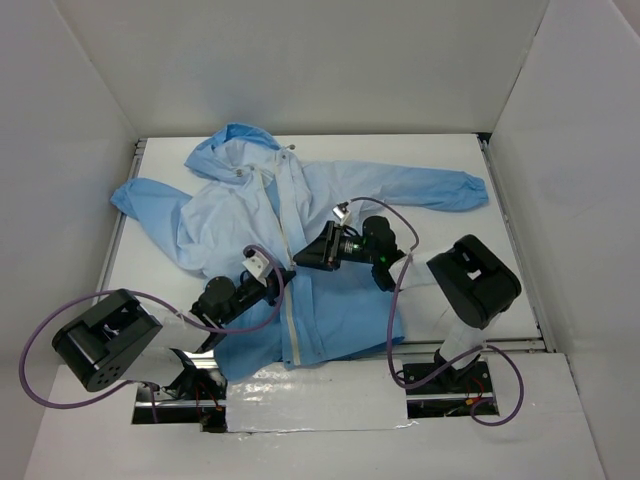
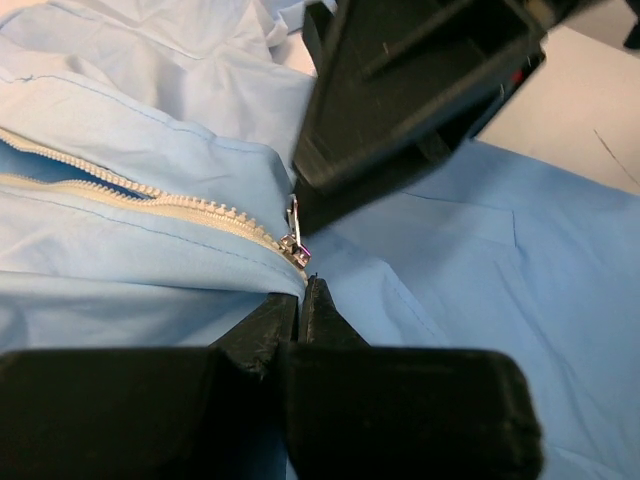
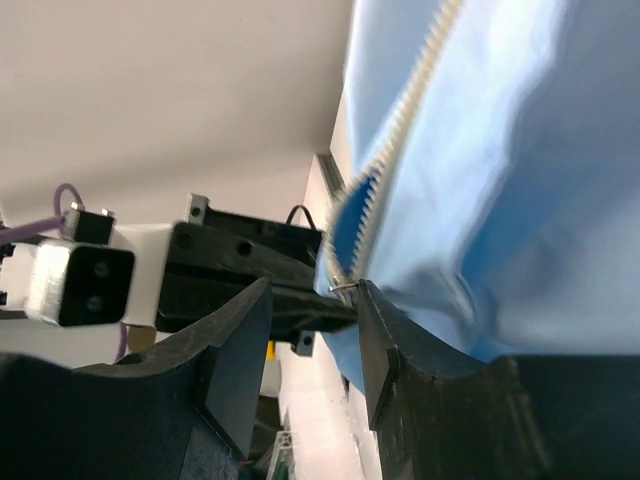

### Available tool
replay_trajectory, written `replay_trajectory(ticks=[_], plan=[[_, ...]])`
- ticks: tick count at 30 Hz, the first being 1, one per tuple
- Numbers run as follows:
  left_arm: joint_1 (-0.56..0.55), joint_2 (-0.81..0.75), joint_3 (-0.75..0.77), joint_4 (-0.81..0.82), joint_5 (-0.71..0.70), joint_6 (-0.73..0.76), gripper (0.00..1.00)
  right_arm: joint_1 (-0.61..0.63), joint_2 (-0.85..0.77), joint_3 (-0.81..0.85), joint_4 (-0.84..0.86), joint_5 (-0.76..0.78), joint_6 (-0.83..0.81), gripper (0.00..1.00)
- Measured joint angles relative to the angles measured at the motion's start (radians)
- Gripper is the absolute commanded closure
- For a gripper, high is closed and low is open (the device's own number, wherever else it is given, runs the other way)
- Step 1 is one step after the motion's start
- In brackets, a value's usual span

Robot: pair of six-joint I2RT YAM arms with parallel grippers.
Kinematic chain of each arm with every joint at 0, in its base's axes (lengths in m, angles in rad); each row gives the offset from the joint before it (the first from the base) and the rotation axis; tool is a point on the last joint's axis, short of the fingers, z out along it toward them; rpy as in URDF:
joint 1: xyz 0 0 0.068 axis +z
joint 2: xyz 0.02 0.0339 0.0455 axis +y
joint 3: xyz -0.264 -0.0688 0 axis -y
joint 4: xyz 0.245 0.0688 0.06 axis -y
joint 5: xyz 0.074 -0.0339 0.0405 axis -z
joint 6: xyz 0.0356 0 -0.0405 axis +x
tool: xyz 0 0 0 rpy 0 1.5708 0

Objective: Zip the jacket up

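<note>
The light-blue jacket [image 1: 330, 200] lies spread flat on the white table, hood [image 1: 235, 145] at the far side. Its white zipper [image 1: 291, 325] is joined from the hem up to the metal slider [image 2: 296, 240]; above that the teeth [image 2: 150, 200] part. My left gripper [image 2: 303, 292] is shut, pinching the fabric just below the slider. My right gripper [image 3: 312, 300] stands open right at the slider, its pull tab [image 3: 344, 288] touching the tip of one finger [image 3: 375, 330]. From above, both grippers [image 1: 277, 283] [image 1: 300, 258] meet at mid-zipper.
White walls enclose the table [image 1: 450, 290] on three sides. The sleeves [image 1: 440, 190] [image 1: 150, 205] spread to either side. Purple cables [image 1: 400, 300] loop over the jacket near each arm. The left arm's white wrist camera [image 3: 80, 280] sits close in front of the right gripper.
</note>
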Motion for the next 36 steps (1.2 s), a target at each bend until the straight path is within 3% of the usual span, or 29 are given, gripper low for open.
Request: replay_trajectory(ticks=[9, 22, 36], plan=[[0.0, 0.005, -0.001, -0.001, 0.063, 0.009, 1.0, -0.01, -0.034, 0.109, -0.165, 0.013, -0.087, 0.53], [-0.004, 0.043, 0.008, 0.0, 0.04, 0.002, 1.0, 0.002, -0.061, 0.081, -0.333, 0.019, -0.225, 0.55], [-0.006, 0.047, 0.016, -0.011, 0.035, -0.001, 1.0, 0.014, -0.062, 0.045, -0.28, -0.006, -0.213, 0.57]])
